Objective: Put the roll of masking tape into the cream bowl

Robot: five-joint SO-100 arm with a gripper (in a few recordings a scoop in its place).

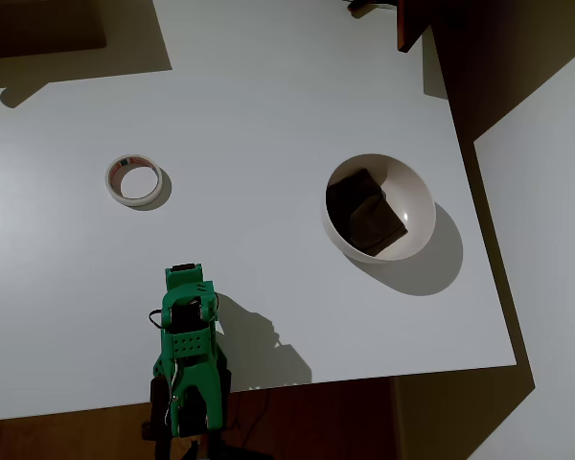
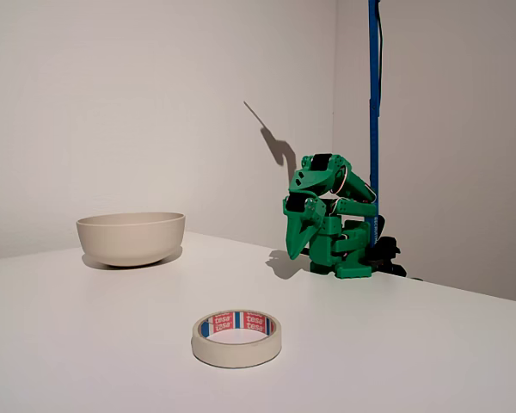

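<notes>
In the overhead view I found the roll of masking tape (image 1: 134, 180) lying flat on the white desk (image 1: 268, 86), at the left. The green arm sat folded at the near edge, its hand (image 1: 183, 279) empty and shut. The cream bowl (image 1: 414, 187) stood well apart at the right, holding a dark brown squarish thing (image 1: 366, 211).

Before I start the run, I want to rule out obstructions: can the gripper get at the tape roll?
Probably yes: the roll of masking tape lies flat, alone on bare table, nothing between it and the folded gripper.
</notes>
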